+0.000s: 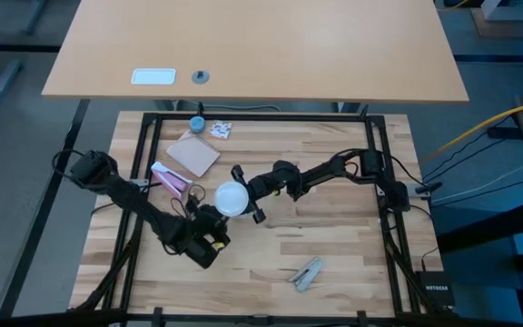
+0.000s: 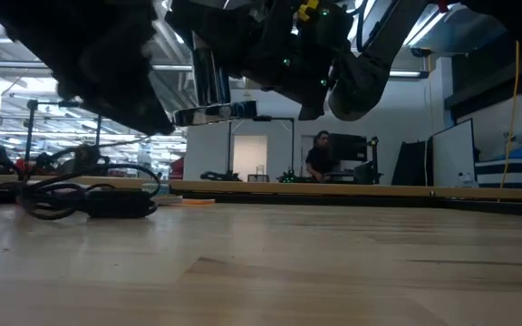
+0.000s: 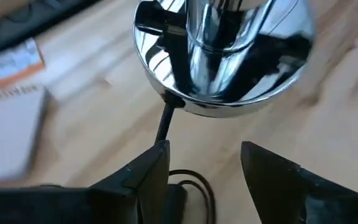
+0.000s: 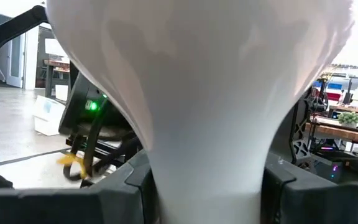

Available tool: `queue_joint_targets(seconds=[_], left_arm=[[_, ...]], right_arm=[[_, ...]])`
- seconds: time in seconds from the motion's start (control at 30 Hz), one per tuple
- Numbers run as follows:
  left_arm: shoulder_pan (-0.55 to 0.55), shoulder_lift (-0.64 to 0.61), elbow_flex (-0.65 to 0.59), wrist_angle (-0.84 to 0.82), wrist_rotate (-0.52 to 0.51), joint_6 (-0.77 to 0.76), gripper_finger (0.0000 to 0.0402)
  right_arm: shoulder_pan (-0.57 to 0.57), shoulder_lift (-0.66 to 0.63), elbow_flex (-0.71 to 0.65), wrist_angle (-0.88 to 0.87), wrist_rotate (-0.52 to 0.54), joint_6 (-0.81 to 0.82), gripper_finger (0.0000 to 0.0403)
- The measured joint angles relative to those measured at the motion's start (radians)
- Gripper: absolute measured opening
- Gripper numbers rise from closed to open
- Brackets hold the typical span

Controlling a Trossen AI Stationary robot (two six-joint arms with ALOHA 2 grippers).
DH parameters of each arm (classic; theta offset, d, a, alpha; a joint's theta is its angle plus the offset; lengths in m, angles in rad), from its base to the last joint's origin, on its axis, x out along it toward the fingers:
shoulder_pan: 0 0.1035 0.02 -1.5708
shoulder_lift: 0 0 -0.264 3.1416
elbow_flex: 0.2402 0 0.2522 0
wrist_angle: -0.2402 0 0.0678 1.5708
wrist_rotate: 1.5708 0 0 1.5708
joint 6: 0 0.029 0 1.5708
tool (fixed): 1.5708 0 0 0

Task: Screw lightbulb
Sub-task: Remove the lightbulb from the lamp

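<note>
The frosted-white lightbulb hangs above the table's middle, and my right gripper is shut on it; in the right wrist view the lightbulb fills the picture. A shiny silver disc with a black cord hangs in the air just beyond my left gripper, which is open with nothing between its fingers. In the low view the silver disc floats well above the tabletop. The joint between disc and bulb is hidden. My right gripper pinches the lightbulb's narrow neck between its two fingers, one on each side. It comes from the table's right, nearly level. The bulb is lifted clear of the table with its globe above the fingers.
At the far left lie a cardboard sheet, a blue cap, a small packet and a pink thing. A grey metal piece lies near the front. Cord and a black box rest on the table. A person stands far behind.
</note>
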Motion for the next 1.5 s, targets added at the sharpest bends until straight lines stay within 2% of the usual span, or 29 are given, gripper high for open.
queue_joint_targets(seconds=[0.17,0.43,0.53,0.87,0.97,1.17,1.3,1.5], left_arm=[[0.057,0.018,0.000,-0.044,-0.029,0.097,0.0180],[0.123,0.018,0.000,-0.189,-0.168,0.089,0.0157],[0.148,0.018,0.000,-0.191,-0.218,0.087,0.0149],[0.182,0.018,0.000,-0.186,-0.259,0.132,0.0130],[0.178,0.018,0.000,-0.183,-0.227,0.135,0.0126],[0.117,-0.016,0.000,-0.224,-0.051,0.169,0.0111],[0.057,-0.068,0.011,-0.287,-0.020,0.105,0.0099],[-0.027,-0.174,0.012,-0.266,0.020,0.036,0.0092]], right_arm=[[0.000,0.000,0.000,-0.001,-0.046,0.021,0.0166],[0.000,0.000,0.000,0.001,-0.188,0.122,0.0166],[0.002,0.000,0.000,0.001,-0.211,0.133,0.0166],[-0.001,0.000,0.000,0.000,-0.242,0.176,0.0166],[0.000,0.000,0.000,0.001,-0.242,0.178,0.0166],[-0.006,0.000,0.000,0.003,-0.248,0.181,0.0165],[-0.016,0.000,0.000,0.003,-0.211,0.166,0.0165],[-0.026,0.000,0.000,0.002,-0.111,0.155,0.0165]])
